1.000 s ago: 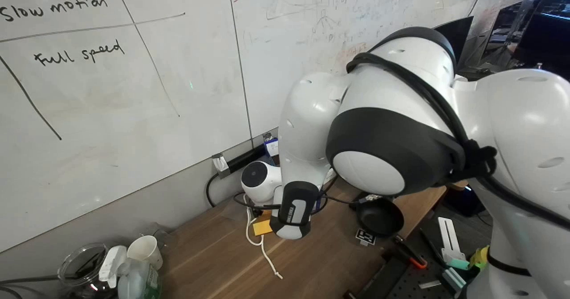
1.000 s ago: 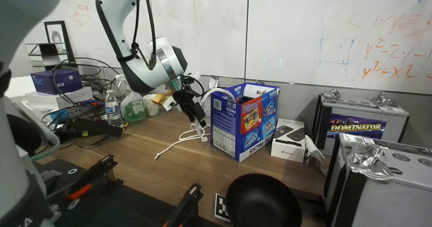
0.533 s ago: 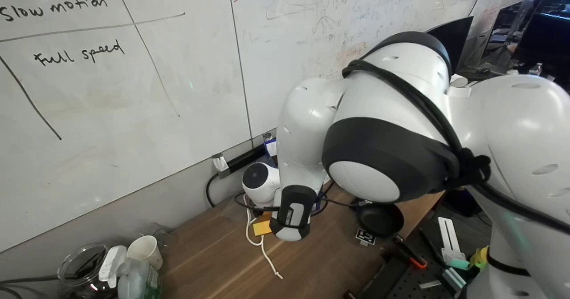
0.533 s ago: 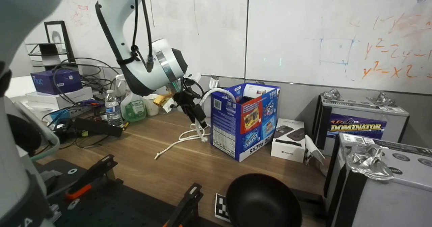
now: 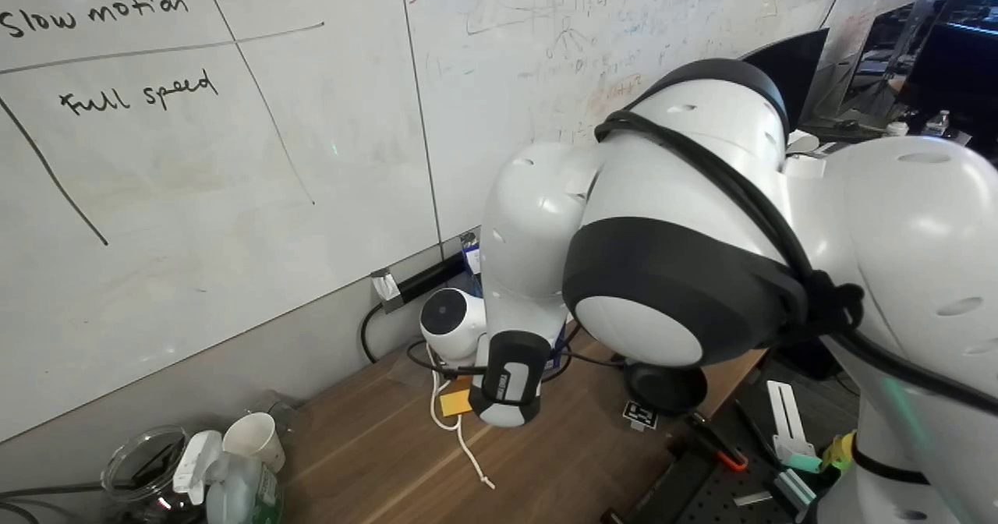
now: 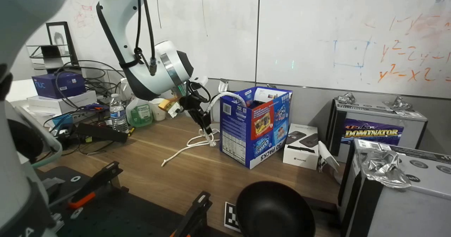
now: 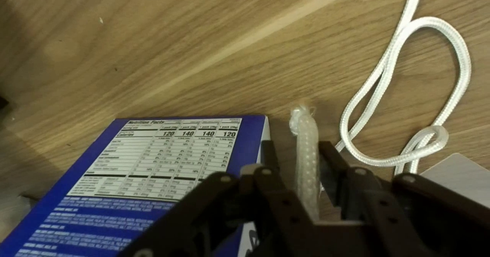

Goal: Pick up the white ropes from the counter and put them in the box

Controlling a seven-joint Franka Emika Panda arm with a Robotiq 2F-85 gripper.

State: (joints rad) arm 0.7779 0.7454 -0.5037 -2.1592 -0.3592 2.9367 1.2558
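Parted black fingers [image 7: 332,165], eased slightly down beside the blue cardboard box [image 6: 234,126] in an exterior view, straddle a thick white braided rope [image 7: 307,153] draped over its rim, likely lining up a grip; a thin white looped cord [image 7: 465,65] lies on the wooden tabletop [image 6: 176,180].

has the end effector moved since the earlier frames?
Yes, slightly: in an exterior view the end effector has shifted down in the picture, beside the blue box, which stays put.
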